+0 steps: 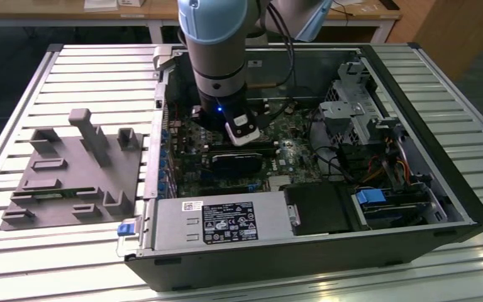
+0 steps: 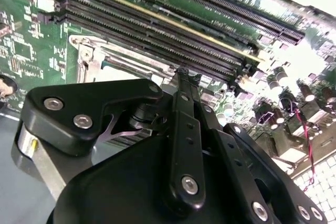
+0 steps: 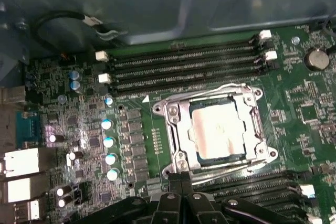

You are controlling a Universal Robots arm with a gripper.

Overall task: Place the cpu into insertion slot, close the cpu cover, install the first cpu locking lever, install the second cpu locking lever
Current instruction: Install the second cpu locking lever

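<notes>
Cpu [image 3: 218, 129] seated in insertion slot [image 3: 195, 148], cpu cover [image 3: 176, 121] shut over it, chip showing through window. Pincer [image 3: 181, 178] fingers pressed together, empty, tips at socket's edge where wire lever [image 3: 231, 165] runs crosswise. Socket lies just beyond tips.

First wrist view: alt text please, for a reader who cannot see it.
A silver-topped cpu sits in the insertion slot on a green motherboard, with the silvery cpu cover closed around it. Long black memory slots run beside the socket, and the black gripper hangs near its edge.
</notes>
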